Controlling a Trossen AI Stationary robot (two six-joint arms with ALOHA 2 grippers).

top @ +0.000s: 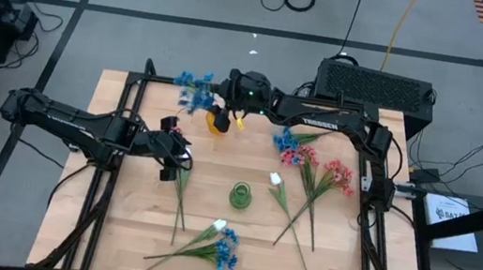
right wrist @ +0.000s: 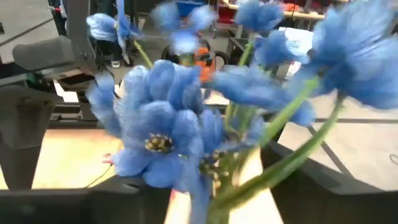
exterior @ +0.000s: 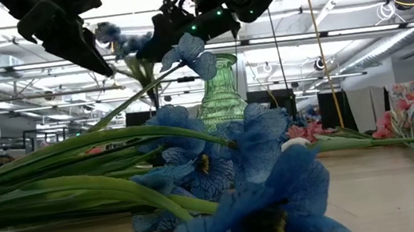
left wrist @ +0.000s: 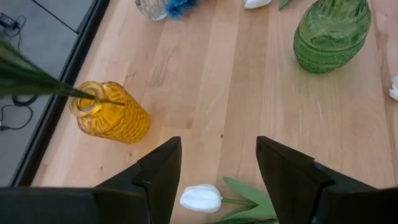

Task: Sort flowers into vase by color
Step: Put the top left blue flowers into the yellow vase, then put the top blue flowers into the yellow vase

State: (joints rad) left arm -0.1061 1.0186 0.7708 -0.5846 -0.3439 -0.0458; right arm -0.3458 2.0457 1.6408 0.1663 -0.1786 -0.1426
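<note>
near edge: loose blue-bloomed artificial sprig with long green stem lies flat on the wooden table, unsorted.
centre: green ribbed glass vase empty; white tulip bud sprig under left gripper, fingers apart, holding nothing.
right side: pink-bloomed sprigs lie in a heap.
far edge: right gripper above amber ribbed glass vase; blue sprig stem in its neck; fingers have let go.
risk: top-heavy blooms lean out; now released, the stem could tip the vase or slide out.
risk 2: retreating right arm may snag blooms.
</note>
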